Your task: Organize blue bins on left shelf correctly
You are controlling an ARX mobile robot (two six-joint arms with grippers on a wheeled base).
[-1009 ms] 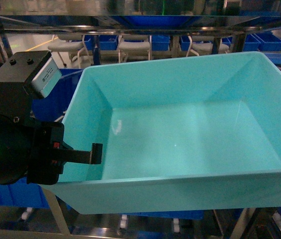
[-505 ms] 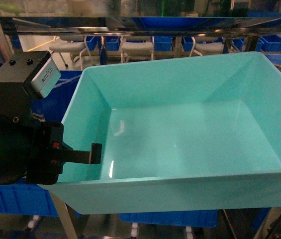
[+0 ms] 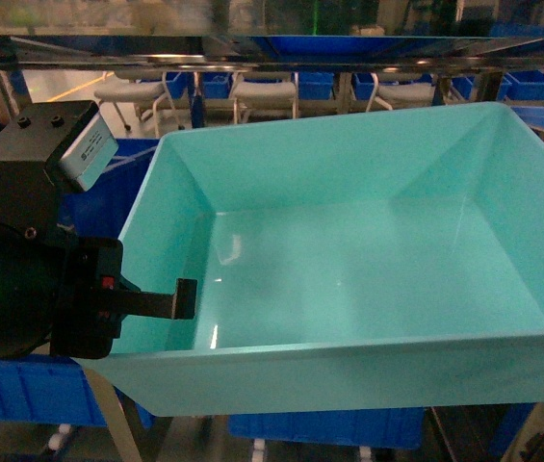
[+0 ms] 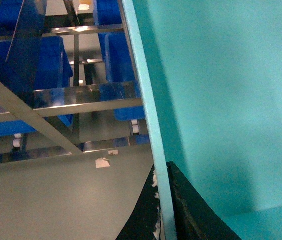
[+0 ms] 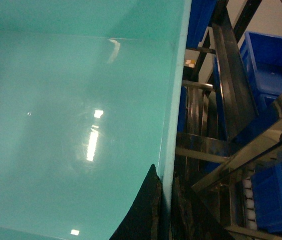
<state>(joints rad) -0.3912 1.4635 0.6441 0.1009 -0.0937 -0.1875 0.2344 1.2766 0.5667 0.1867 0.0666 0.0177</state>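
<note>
**Bin rises a little before the shelf**

From left to right: the left gripper (image 3: 183, 298) has its fingers clamped on the left wall of the turquoise bin (image 3: 368, 260); the right gripper (image 5: 163, 200) pinches the right wall. The bin hangs level before the steel shelf (image 3: 252, 43). Since a second ago, dark-blue crates (image 3: 324, 425) have slid lower beneath it, suggesting a lift toward a higher tier.

One turquoise bin (image 3: 349, 269); two grippers; several dark-blue crates (image 3: 31, 390); one steel shelf (image 4: 88, 97)
</note>
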